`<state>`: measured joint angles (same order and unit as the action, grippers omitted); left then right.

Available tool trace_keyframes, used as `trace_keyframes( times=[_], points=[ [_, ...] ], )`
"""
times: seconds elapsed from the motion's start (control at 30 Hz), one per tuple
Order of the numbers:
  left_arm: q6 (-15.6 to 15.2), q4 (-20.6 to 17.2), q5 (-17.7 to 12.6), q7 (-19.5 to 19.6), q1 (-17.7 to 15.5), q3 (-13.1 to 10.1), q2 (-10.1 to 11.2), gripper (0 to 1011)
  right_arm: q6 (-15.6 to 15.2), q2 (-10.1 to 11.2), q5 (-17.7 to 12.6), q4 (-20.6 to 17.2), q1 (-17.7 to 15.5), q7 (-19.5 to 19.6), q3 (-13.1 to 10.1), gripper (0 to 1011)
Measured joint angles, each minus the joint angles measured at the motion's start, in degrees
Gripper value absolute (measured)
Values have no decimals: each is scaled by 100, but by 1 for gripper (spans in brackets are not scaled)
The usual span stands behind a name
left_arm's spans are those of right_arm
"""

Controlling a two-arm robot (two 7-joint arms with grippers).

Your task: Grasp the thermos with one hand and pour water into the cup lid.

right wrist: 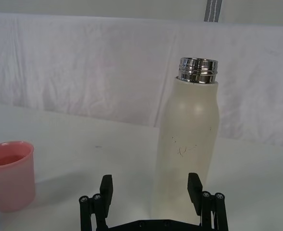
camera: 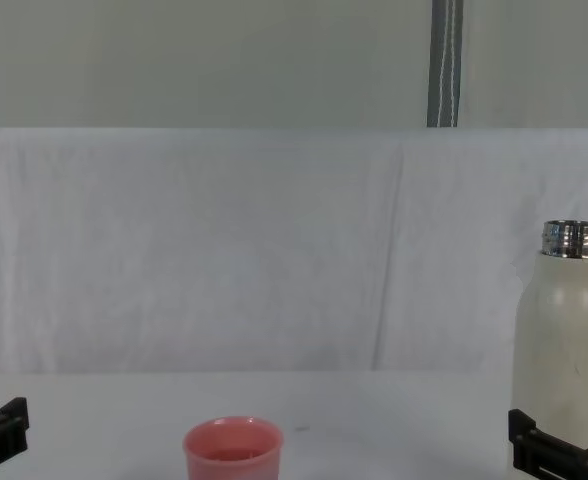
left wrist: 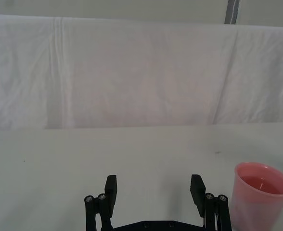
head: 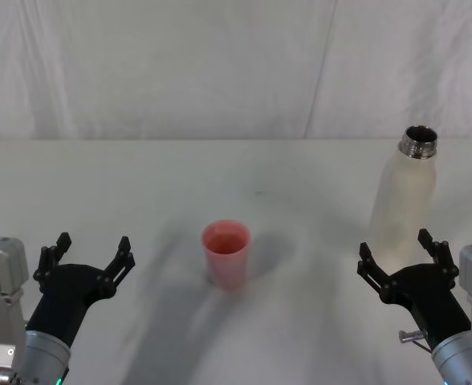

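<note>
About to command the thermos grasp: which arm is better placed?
Right. The right gripper sits open directly before the upright thermos; the left gripper is away to the left of the cup lid.

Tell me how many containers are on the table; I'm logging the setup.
2. The thermos stands upright on the robot's right, just beyond the open right claw. The cup lid sits near the middle, apart from the open left claw.
</note>
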<state>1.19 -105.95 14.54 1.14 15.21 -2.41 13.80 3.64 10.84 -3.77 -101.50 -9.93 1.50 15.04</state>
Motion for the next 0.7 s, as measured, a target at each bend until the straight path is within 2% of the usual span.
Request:
trace_keyframes(
  times=[0.7],
  points=[
    [0,0,0,0,0,0,0,1001,0,0,0,2,0,0,0,1001]
  ],
)
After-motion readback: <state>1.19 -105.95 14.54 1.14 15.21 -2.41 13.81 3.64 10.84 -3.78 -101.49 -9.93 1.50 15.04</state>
